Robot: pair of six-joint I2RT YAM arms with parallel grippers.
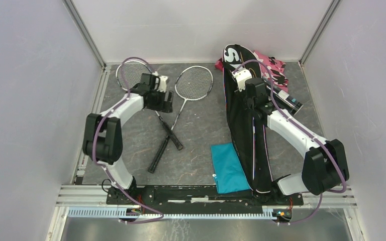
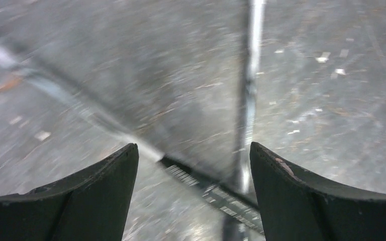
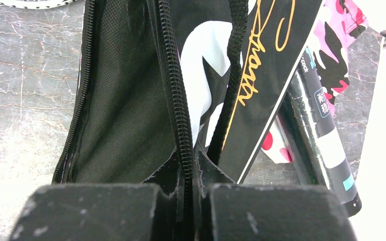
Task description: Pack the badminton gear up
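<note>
Hanging released above the crossed racquets (image 1: 158,156), your left jaws were nearer, probably straddling a shaft (image 2: 249,100) running nearward; your right jaws clenched the zipper edge of the SPORT bag (image 1: 238,135).

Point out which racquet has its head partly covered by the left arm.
The racquet toward the back-left corner; the left arm overlaps its head. The other racquet's head lies uncovered.
</note>
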